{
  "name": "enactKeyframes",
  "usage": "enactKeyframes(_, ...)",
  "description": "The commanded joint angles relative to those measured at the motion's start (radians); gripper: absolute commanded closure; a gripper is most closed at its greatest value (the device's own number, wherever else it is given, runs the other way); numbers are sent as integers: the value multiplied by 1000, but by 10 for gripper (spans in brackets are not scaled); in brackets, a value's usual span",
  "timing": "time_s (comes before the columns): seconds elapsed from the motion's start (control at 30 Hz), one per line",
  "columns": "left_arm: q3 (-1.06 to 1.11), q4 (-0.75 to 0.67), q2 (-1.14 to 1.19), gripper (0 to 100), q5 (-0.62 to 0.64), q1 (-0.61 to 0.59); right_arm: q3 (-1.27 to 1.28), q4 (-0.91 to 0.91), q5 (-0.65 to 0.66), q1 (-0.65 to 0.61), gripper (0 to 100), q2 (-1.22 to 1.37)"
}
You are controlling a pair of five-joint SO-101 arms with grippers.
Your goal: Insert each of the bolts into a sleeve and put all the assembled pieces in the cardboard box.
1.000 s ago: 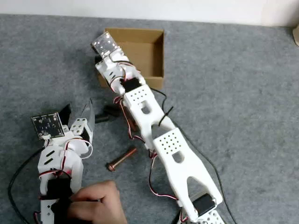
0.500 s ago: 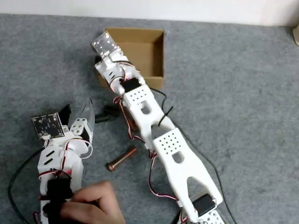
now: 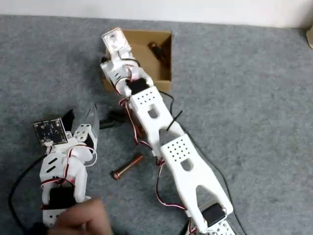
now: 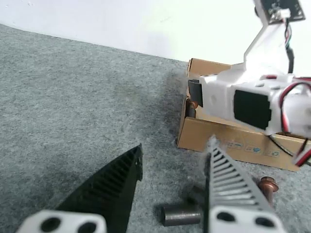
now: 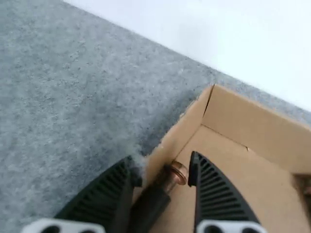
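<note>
Box (image 3: 170,58) is matt cardboard, bolt (image 5: 177,173) coppery metal, table cover (image 3: 254,107) rough cloth

Grey, felt-like tabletop (image 3: 244,98) with a box and a few loose parts on it.
The cardboard box (image 3: 170,58) sits toward the far side. Two dark sleeves (image 3: 115,117) lie just in front of its near-left corner. A copper-coloured bolt (image 3: 127,167) lies at a slant, apart from them and nearer my side.

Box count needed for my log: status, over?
Left gripper open near sleeves. Right gripper letting go of piece at box wall; second piece inside. Two bolts loose.
</note>
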Motion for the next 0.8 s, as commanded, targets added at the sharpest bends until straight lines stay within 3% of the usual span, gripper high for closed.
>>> enactKeyframes(0.0,-21,-23,-5,797,20,-13,-84,79,-12,-19,864,-134)
enactKeyframes(0.33,-21,-25,-8,797,21,-41,-300,452,-11,-153,864,-400)
enactKeyframes(0.77,-21,-28,1,797,21,-36,-315,786,31,-139,864,-854)
